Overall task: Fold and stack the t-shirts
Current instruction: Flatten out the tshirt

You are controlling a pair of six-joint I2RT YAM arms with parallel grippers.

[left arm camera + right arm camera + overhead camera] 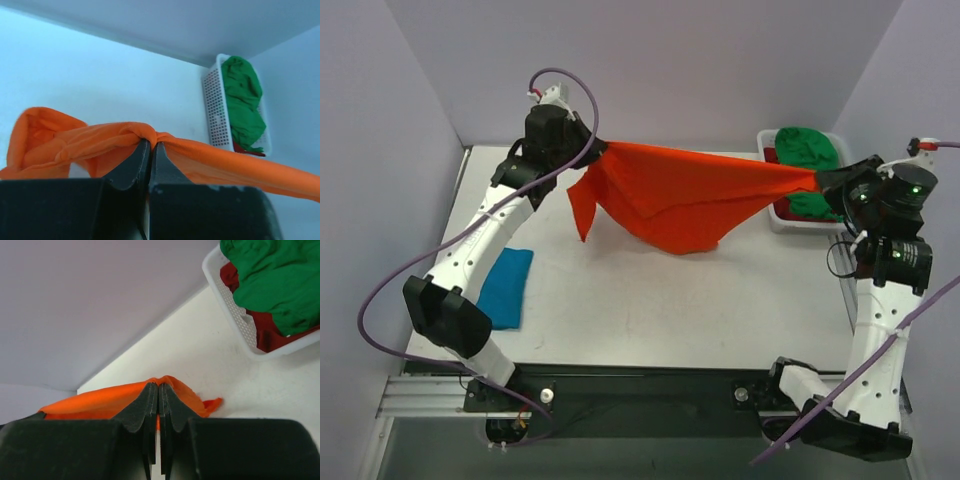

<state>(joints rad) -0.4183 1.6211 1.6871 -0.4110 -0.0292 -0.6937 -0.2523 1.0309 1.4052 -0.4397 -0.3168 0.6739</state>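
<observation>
The white table (pixel 670 300), walled left, far and right, shows open surface across its middle and near side. The orange t-shirt (pixel 680 195) hangs stretched above the far half. The left gripper (pixel 600 148) is clamped tight on its left end and the right gripper (pixel 817 180) on its right. A white slatted basket (pixel 782 218) in the far right corner holds a green t-shirt (pixel 807 148) over a dark red t-shirt (pixel 265 335). A folded teal t-shirt (pixel 507 287) lies near the left edge.

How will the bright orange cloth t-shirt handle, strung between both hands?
The bright orange cloth t-shirt is probably very floppy: its middle sags between left hand and right hand. Likely light: thin pinches carry it. Hanging left flap may fold unpredictably.
</observation>
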